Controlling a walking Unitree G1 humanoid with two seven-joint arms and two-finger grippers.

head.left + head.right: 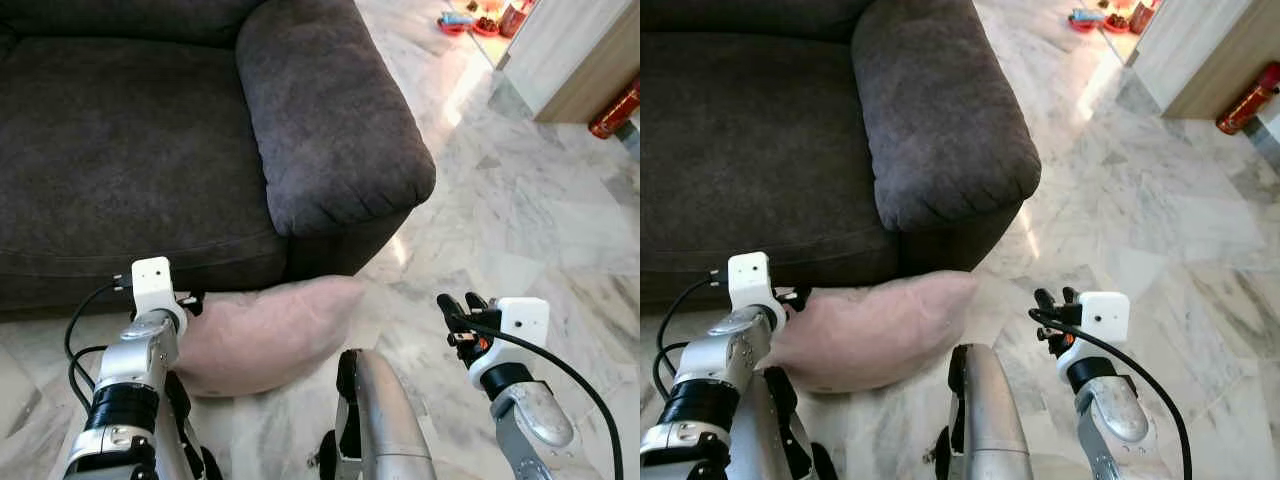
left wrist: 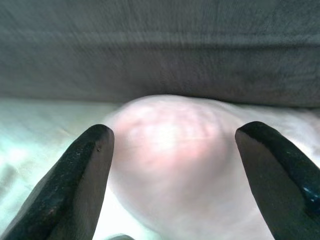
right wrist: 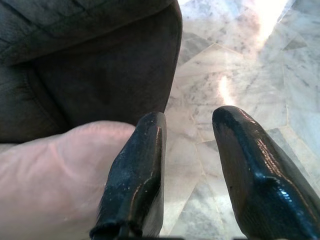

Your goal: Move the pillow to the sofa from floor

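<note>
One pink pillow [image 1: 262, 334] lies on the marble floor [image 1: 520, 220] against the base of one dark grey sofa [image 1: 150, 140]; the left claw [image 2: 172, 165], fingers spread wide, sits just short of its near end. The right claw [image 3: 187, 165], fingers slightly apart and holding nothing, hovers just beside the pillow's other end.

Pale pink pillow [image 1: 265, 335], dark grey sofa [image 1: 130, 140], white-veined marble floor [image 1: 520, 210]

Head cam's 2 eyes look down and forward at the sofa [image 1: 150, 140] front and marble floor [image 1: 520, 230]. Both wrist cams sit low, looking close along their fingers, sharing the pink pillow [image 2: 175, 150] and sofa base.
</note>
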